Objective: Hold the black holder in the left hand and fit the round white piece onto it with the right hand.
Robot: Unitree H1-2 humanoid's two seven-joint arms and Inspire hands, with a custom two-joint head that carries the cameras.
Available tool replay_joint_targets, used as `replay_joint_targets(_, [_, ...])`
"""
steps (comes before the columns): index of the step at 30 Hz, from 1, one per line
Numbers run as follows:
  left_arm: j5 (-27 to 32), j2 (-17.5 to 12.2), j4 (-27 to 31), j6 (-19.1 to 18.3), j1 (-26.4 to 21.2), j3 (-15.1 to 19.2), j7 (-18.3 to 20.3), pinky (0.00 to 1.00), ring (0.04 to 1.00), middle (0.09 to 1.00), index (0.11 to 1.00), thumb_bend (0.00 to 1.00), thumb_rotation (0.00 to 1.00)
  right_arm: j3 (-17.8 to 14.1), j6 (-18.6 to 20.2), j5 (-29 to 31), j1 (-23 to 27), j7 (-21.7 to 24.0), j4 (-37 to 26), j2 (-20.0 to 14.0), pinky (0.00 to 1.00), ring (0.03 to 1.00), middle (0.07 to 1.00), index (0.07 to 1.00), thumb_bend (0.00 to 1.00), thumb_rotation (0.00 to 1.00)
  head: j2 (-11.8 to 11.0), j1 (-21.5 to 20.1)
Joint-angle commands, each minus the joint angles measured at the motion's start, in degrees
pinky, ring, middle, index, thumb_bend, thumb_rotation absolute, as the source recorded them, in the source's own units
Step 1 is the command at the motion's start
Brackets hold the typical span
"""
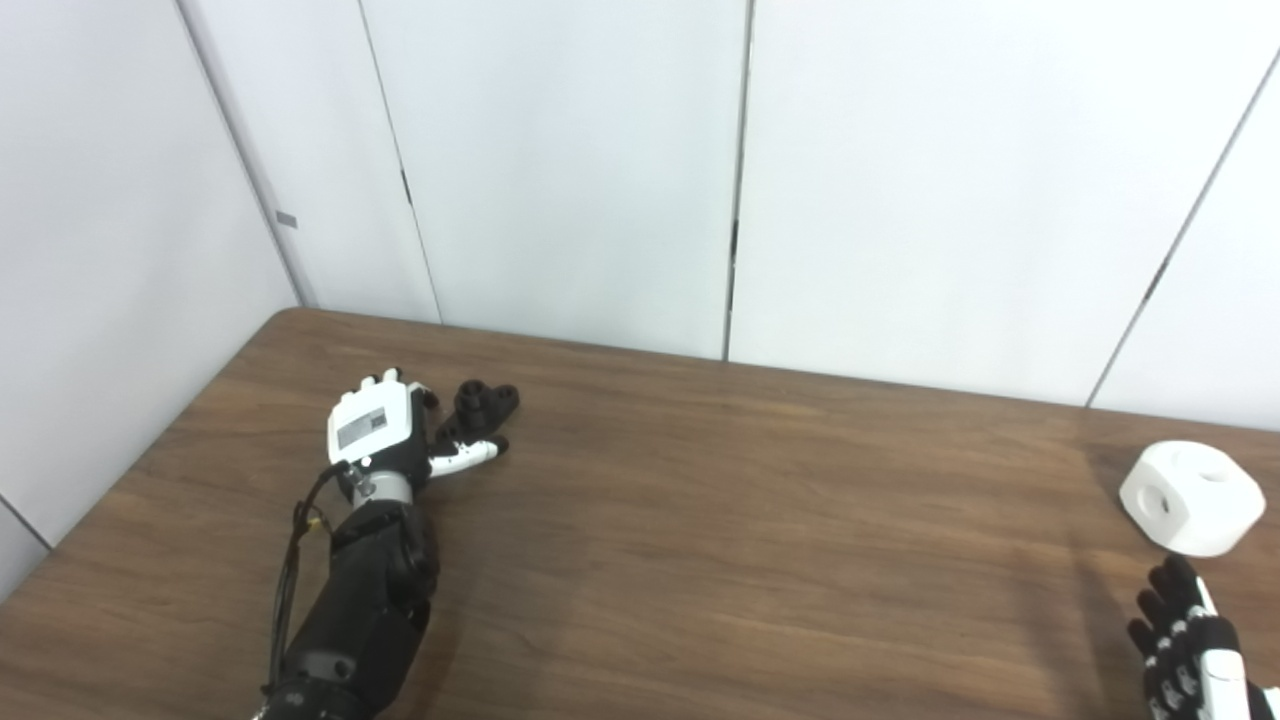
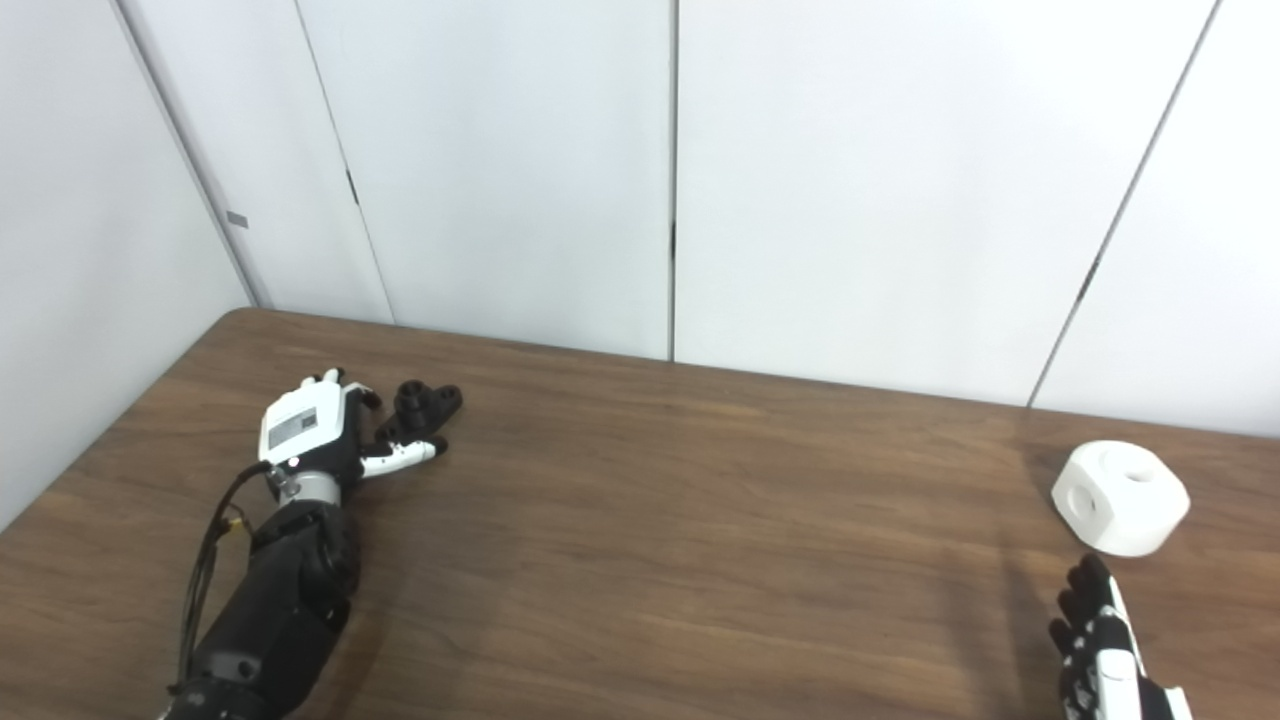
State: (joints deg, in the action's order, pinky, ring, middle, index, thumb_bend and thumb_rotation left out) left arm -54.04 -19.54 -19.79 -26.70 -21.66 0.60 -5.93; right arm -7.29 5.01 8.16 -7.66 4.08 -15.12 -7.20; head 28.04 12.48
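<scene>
The black holder (image 1: 483, 405) lies on the wooden table (image 1: 700, 530) at the far left, a small dark piece with round knobs. My left hand (image 1: 385, 432) rests beside it, palm down, open, its thumb stretched out just in front of the holder and its fingers at the holder's left; it holds nothing. The round white piece (image 1: 1192, 497), with holes in its top and side, sits at the far right. My right hand (image 1: 1190, 645) is low at the right edge, just short of the white piece, fingers spread and open.
White wall panels (image 1: 560, 170) stand right behind the table's far edge. The table's left corner is rounded, close to my left hand. A wide stretch of bare wood lies between the two hands.
</scene>
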Motion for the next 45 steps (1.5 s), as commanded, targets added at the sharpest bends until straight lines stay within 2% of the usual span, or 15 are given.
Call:
replay_joint_targets(1, [-1.09,-0.36,0.66,-0.21,-3.24,1.06,-0.70,1.00,1.000,0.969,0.720,0.93,0.58,-0.22,-0.70,0.17,0.71,-0.34,-2.15,-0.05,1.00,1.000,1.000,0.997,0.38,0.99,0.04,-0.02])
replay_joint_targets(5, [-0.71,0.26,0.78,-0.22,-3.33,2.31,-0.68,1.00,1.000,0.953,0.692,0.91,0.52,-0.20,0.30,0.25,0.61,-0.55,-3.02,0.18,1.00,1.000,1.000,1.000,0.36,1.00,0.09,-0.08])
replay_joint_targets(8, [0.04,-0.21,0.87,-0.20,-3.10,2.01,-0.62,1.00,1.000,0.942,0.676,0.91,0.48,-0.17,0.62,0.38,0.58,-0.51,-3.36,0.24,1.00,1.000,1.000,1.000,0.34,0.99,0.15,-0.12])
replay_joint_targets(16, [-0.71,-1.10,0.76,-0.20,-2.75,0.85,-0.13,1.00,0.993,0.918,0.665,0.89,0.48,-0.04,1.55,-0.23,0.58,-1.03,-4.10,0.28,1.00,1.000,1.000,1.000,0.34,1.00,0.34,-0.17])
replay_joint_targets(24, [-0.43,-1.37,0.22,-0.20,-2.53,0.59,-0.43,1.00,0.985,0.908,0.674,0.87,0.41,-0.04,2.09,-0.01,0.57,-1.06,-4.49,0.25,1.00,1.000,1.000,1.000,0.35,1.00,0.68,-0.14])
replay_joint_targets(30, [-4.31,-1.97,-0.67,-0.21,-2.31,-0.32,0.25,1.00,0.954,0.882,0.681,0.84,0.34,-0.11,1.94,0.04,0.63,-0.98,-4.46,0.13,1.00,1.000,1.000,1.000,0.35,1.00,0.83,-0.10])
replay_joint_targets(39, [-4.25,-1.76,0.25,-0.20,-2.04,0.46,1.63,1.00,0.944,0.869,0.641,0.82,0.32,-0.26,2.05,0.29,0.64,-0.93,-4.60,0.05,1.00,1.000,1.000,1.000,0.32,0.99,1.30,-0.06])
replay_joint_targets(45, [-1.29,-1.77,0.61,-0.18,-1.97,0.41,0.38,0.98,0.914,0.831,0.587,0.82,0.23,-0.30,2.03,-0.10,0.59,-0.90,-4.60,-0.27,1.00,1.000,1.000,1.000,0.33,1.00,1.57,-0.02])
